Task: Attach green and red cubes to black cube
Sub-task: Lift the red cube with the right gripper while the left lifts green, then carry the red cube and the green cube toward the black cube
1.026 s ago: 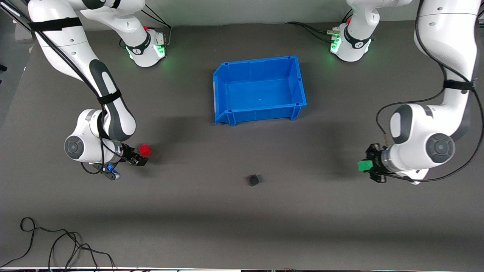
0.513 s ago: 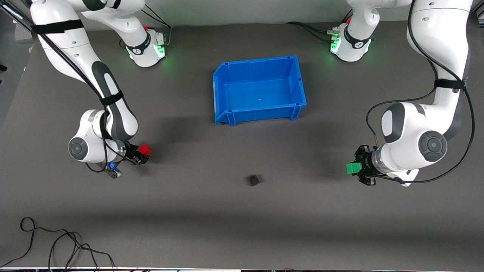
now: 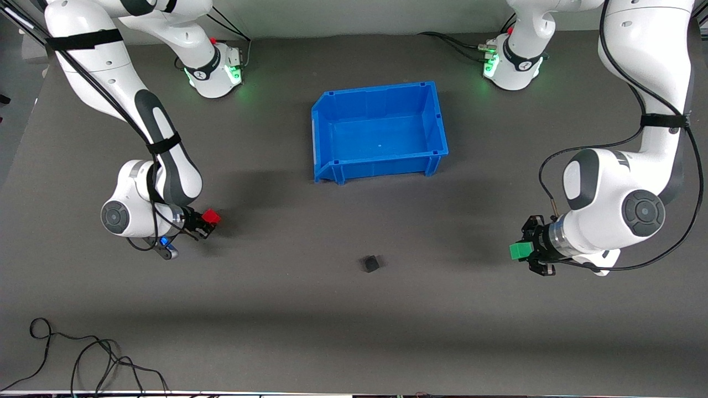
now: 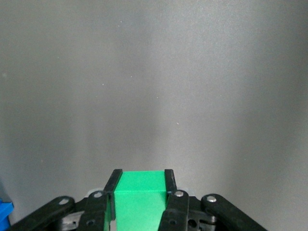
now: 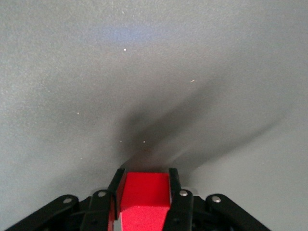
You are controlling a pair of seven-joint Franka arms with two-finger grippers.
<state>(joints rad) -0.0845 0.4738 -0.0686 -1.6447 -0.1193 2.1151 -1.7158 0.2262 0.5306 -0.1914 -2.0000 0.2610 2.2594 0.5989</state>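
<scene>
The black cube (image 3: 371, 263) lies on the dark grey table, nearer to the front camera than the blue bin. My right gripper (image 3: 206, 219) is shut on the red cube (image 3: 211, 216), low over the table toward the right arm's end; the right wrist view shows the red cube (image 5: 144, 197) between the fingers (image 5: 116, 185). My left gripper (image 3: 522, 252) is shut on the green cube (image 3: 518, 251), above the table toward the left arm's end; the left wrist view shows the green cube (image 4: 139, 197) clamped between the fingers (image 4: 168, 179). Both held cubes are well apart from the black cube.
An empty blue bin (image 3: 323, 145) stands in the middle of the table, farther from the front camera than the black cube. Loose black cables (image 3: 83, 359) lie near the table's front edge toward the right arm's end.
The red cube has settled between the right gripper's fingers, which closed on it. The left gripper with the green cube moved toward the black cube, then drew back a little.
</scene>
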